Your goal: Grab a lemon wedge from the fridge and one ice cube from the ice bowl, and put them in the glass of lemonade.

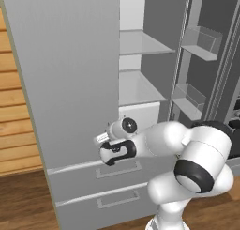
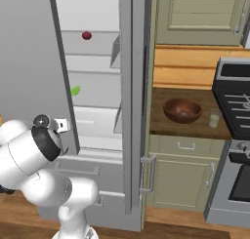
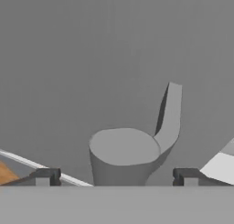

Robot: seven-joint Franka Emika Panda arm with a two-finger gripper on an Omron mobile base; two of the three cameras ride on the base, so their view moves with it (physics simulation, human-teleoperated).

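The grey fridge [image 1: 70,74] has its right door swung open on white shelves. In the right base view a tiny yellow-green lemon wedge [image 2: 75,90] lies on a middle shelf of the fridge [image 2: 29,62]. My gripper [image 1: 100,139] is low against the left door's inner edge, also seen as the gripper [image 2: 61,125]. In the hand view the gripper [image 3: 116,177] is open, its fingertips [image 3: 45,176] either side of the round upper end of the door's bar handle [image 3: 125,150], holding nothing. The brown ice bowl [image 2: 182,109] and the pale glass of lemonade [image 2: 214,118] stand on the counter to the right.
A small red fruit [image 2: 86,35] sits on an upper shelf. The open right door [image 2: 132,101] stands edge-on between fridge and counter, its bins [image 1: 201,42] facing inward. Two fridge drawers [image 1: 117,169] lie below my arm. A stove [image 2: 237,106] flanks the counter.
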